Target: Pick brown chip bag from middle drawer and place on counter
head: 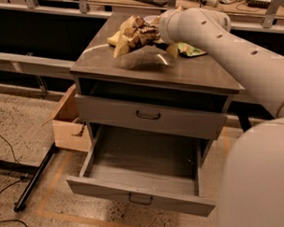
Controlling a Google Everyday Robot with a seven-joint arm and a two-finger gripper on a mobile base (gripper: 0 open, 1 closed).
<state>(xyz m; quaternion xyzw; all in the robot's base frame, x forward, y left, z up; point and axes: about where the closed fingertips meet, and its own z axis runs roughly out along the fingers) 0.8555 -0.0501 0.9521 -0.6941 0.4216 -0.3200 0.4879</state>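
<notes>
While hanging crumpled above the bench (190, 72), looks light, soft and slippery. Held by hand (152, 36), closed on bag (132, 34) at its 3 o'clock end; better pinched on a seam.

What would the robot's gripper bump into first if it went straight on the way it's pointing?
Nothing obvious. The gripper, carrying the brown chip bag, points left across the counter. That path looks free past the counter's edge, though depth is hard to judge.
</notes>
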